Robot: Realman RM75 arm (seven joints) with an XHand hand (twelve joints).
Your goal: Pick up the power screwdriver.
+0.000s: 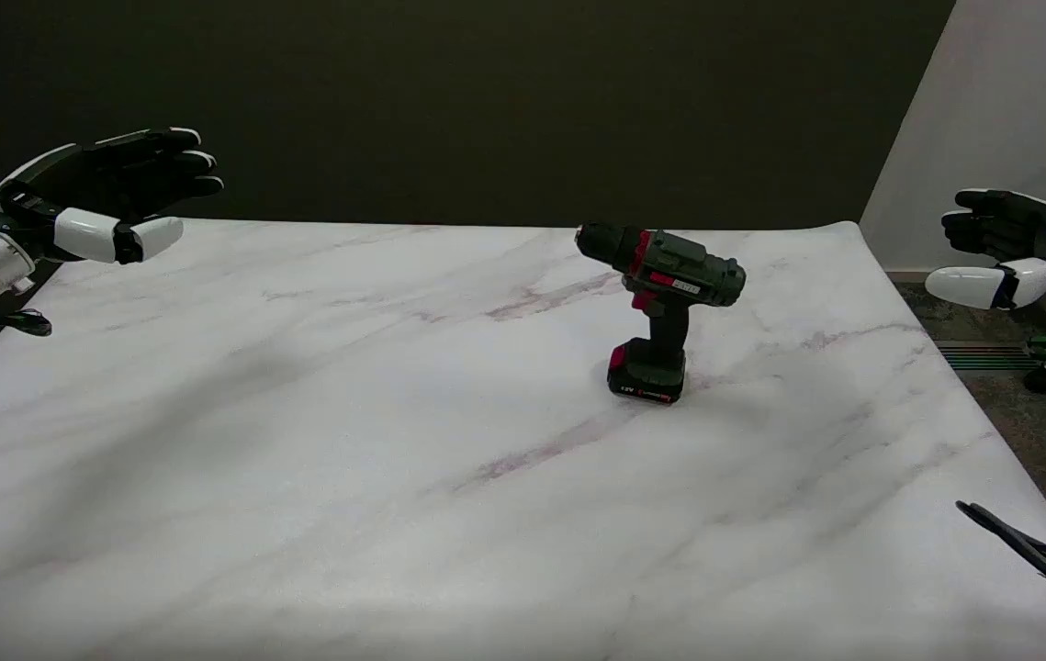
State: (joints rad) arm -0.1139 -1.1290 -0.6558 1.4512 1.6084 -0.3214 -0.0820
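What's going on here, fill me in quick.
Nothing is being handled yet. A power screwdriver stands upright on its battery base on the marble-patterned table, its chuck pointing toward the picture's left. The robot's right hand hangs in the air off the table's right edge, fingers apart and holding nothing, well clear of the tool. The left hand hovers idle at the upper left. The pickup has not begun.
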